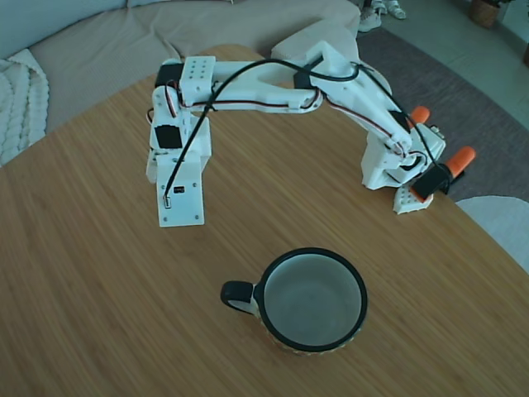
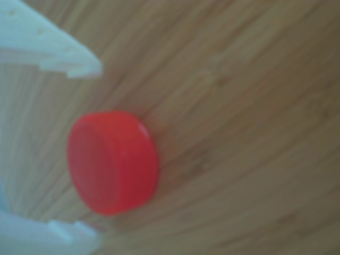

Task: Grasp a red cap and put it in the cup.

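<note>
Nearest the fixed camera, the cup [image 1: 314, 299] stands on the tabletop [image 1: 99, 289], mouth up and empty, handle pointing left. Beyond it to the left, the arm reaches down, its pincer [image 1: 411, 201] low at the wood. Close up in the other view, the cap [image 2: 113, 161] lies on the wood between two spread white fingers [image 2: 58, 50], neither touching it.

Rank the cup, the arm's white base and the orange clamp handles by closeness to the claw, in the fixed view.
1. The cup, below and right of the claw.
2. The arm's base, far right.
3. The orange clamp handles, beyond the base, at the table's edge.
</note>
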